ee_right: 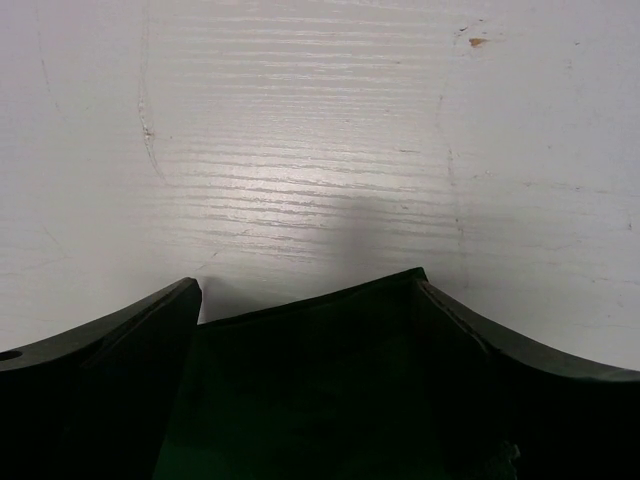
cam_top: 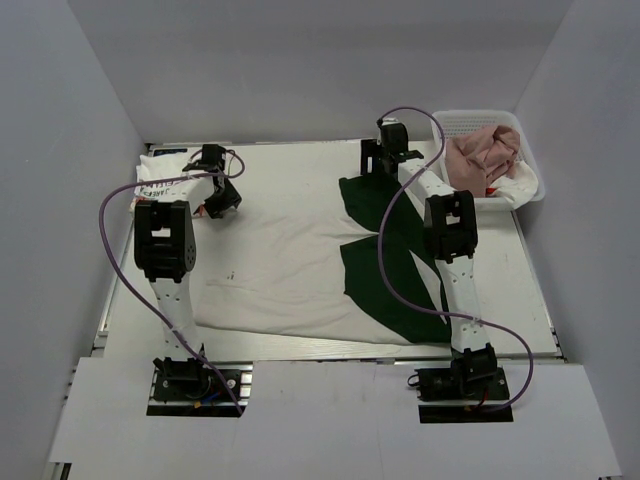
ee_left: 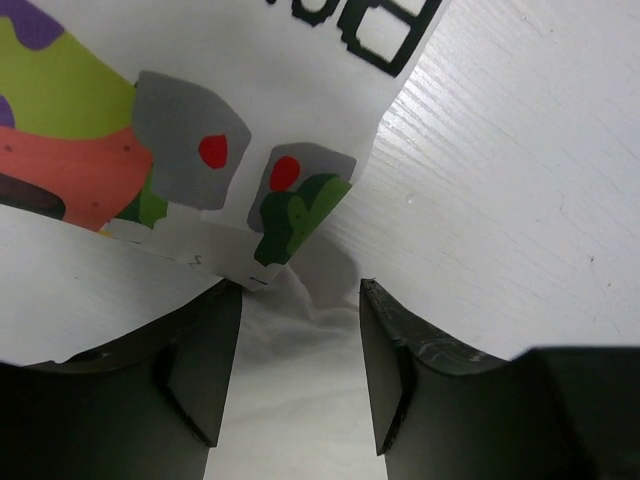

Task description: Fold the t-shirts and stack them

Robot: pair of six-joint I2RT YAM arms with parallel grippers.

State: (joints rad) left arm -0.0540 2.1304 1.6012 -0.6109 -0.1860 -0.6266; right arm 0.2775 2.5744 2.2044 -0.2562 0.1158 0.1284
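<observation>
Cloth lies between both pairs of jaws. On the left gripper [ee_left: 300, 300] the two dark fingers [ee_left: 200, 380] stand moderately apart, with a clear gap. A smooth stretch of white fabric runs through that gap and rumples slightly at the tips. We see nothing pinched, and we cannot tell which shirt this white fabric belongs to. Just ahead of the tips hangs the curved edge of the printed t-shirt [ee_left: 200, 100], with grey, red, green and orange cartoon shapes and black lettering further up.

The right gripper [ee_right: 308, 290] is spread wide. A dark green sleeve [ee_right: 320, 380] lies flat between its fingers, its corner close to one fingertip, but the fingers do not close on it. Bare white table [ee_right: 300, 120] stretches beyond the sleeve edge.

From above, we see the white t-shirt with green sleeves [cam_top: 280, 270] spread flat across the middle of the table. Its two green sleeves lie on the right side. The left gripper sits low at the shirt's far left corner, and the right gripper is down at the far end of the farther sleeve. The printed t-shirt lies folded at the far left edge, just beside the left gripper.

At the far right corner stands a white basket [cam_top: 470, 118]. It holds a crumpled pink t-shirt [cam_top: 485, 150] and a white one with a touch of red [cam_top: 515, 185].
</observation>
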